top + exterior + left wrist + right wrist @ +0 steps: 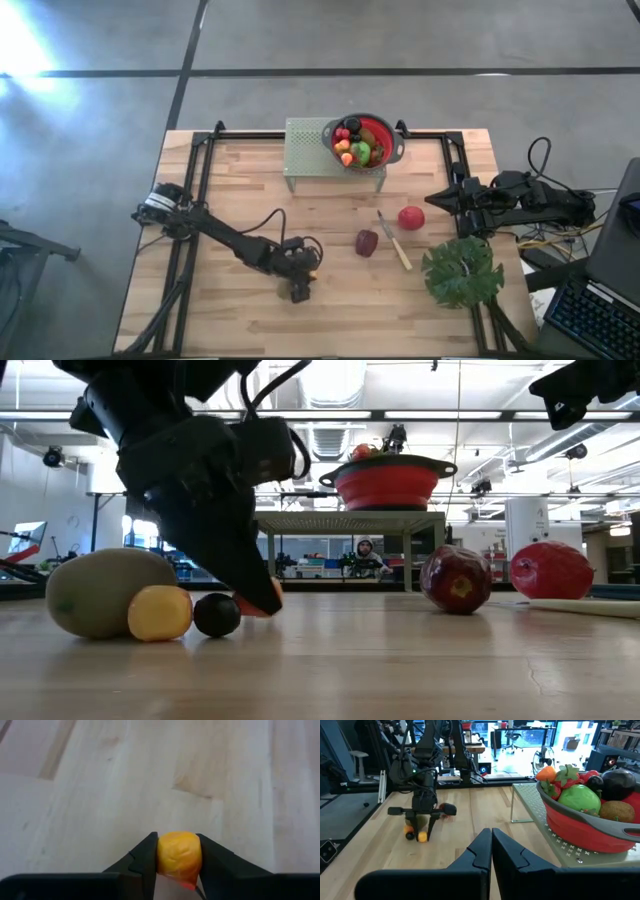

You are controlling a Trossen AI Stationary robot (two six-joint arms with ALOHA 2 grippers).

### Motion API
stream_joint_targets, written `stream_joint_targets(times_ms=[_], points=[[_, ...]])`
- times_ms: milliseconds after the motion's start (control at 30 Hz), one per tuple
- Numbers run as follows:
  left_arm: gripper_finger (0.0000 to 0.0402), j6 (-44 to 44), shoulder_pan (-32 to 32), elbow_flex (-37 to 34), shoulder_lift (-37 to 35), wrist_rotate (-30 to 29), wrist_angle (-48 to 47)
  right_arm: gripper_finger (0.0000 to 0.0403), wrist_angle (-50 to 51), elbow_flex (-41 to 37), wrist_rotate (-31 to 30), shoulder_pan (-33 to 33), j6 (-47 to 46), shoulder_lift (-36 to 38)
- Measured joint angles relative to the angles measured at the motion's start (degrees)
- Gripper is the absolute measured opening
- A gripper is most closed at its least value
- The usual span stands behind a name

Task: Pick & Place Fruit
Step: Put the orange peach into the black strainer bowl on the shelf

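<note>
Wooden table [230, 300]: left gripper [178, 865] is lowered to the surface, fingers clamped on an orange fruit piece [179, 852]. Right gripper [491, 851] waits at the right edge, fingers together.

Left hand [300, 291] hides fruit beneath it in high view. Orange piece [179, 854] btm just above frame edge in left wrist view. Low view: arm covers most of orange piece [262, 600]. Person [365, 550] in bkgd too small to tell.
</note>
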State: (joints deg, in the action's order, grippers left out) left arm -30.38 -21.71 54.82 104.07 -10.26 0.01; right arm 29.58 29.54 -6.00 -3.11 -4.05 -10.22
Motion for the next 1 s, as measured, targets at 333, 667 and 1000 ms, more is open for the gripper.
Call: stream_joint_targets(times_ms=[333,667,1000], points=[[0.0116,7.63,1.01,5.99,-0.02,0.32,-1.51,0.0008,0.01,0.01,0.0,0.01,0.0,0.0],[0.0127,17.25,4.78,13.85,-0.07,0.24,-1.46,0.0008,0.0,0.01,0.0,0.0,0.0,0.0],[0.0121,27.53,11.7,26.54,-0.09,0.11,-1.31,0.0008,0.01,0.0,0.0,0.01,0.0,0.0]])
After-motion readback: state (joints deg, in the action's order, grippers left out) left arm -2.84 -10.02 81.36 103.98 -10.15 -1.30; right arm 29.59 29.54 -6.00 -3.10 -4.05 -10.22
